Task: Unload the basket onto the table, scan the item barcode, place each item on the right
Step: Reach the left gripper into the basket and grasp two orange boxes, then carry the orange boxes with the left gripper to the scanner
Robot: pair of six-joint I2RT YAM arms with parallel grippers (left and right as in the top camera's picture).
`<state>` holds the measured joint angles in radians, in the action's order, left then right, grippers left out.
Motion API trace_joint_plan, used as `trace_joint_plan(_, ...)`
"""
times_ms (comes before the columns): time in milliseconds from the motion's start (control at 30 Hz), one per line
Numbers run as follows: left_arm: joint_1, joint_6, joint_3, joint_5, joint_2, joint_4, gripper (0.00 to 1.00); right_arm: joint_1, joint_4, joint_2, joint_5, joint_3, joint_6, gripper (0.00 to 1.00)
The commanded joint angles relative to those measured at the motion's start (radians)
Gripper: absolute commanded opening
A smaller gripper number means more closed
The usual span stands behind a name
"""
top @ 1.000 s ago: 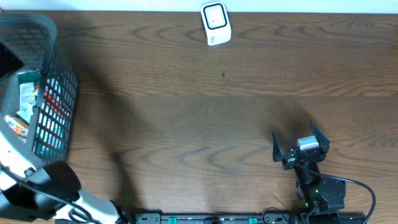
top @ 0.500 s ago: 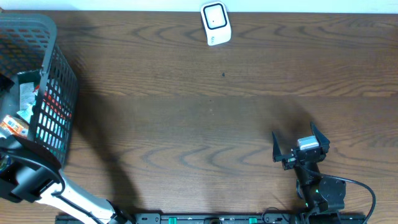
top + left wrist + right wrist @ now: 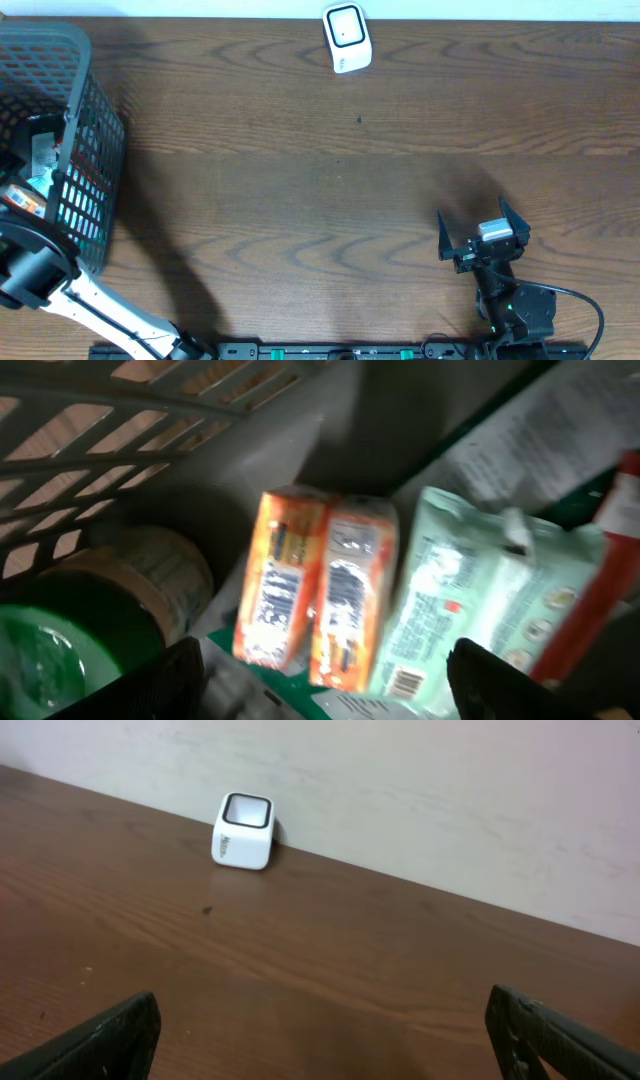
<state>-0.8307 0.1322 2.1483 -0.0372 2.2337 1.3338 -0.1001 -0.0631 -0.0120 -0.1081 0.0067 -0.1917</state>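
**Left arm goes into the basket**

In the last 1 second the left gripper (image 3: 330,695) has swung into the basket (image 3: 95,140), jaws wide and empty. An orange packet (image 3: 315,595), likely the item to scan, lies just ahead between them. The right gripper (image 3: 484,238) waits open and empty, the scanner (image 3: 347,38) far ahead.

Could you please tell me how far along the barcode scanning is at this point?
Nothing looks done: no item is out of the basket or near the scanner. In hand: the left gripper hangs open inside the basket over the orange packet, gripping nothing. Left: grasp an item, carry it to the scanner, show its barcode. The right gripper sits open, empty.
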Motion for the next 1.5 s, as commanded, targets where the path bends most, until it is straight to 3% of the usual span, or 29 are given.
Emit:
trace_joint_plan(0, -0.011, -0.008, -0.013, -0.016, 0.014, -0.004, 0.81, -0.007, -0.004, 0.005, 0.002, -0.001, 0.004, 0.99)
trace_joint_plan(933, -0.011, -0.026, -0.211, -0.016, 0.014, -0.166, 0.83, -0.007, -0.004, 0.005, 0.002, -0.001, 0.004, 0.99)
trace_joint_plan(1000, -0.011, -0.026, -0.211, -0.016, 0.014, -0.168, 0.76, -0.007, -0.004, 0.005, 0.002, -0.001, 0.004, 0.99)
trace_joint_plan(1167, -0.011, -0.026, -0.211, -0.016, 0.014, -0.169, 0.4, -0.007, -0.004, 0.005, 0.002, -0.001, 0.004, 0.99)
trace_joint_plan(1467, -0.01, -0.022, -0.15, 0.048, -0.107, -0.166, 0.35, -0.007, -0.004, 0.005, 0.002, -0.001, 0.004, 0.99)
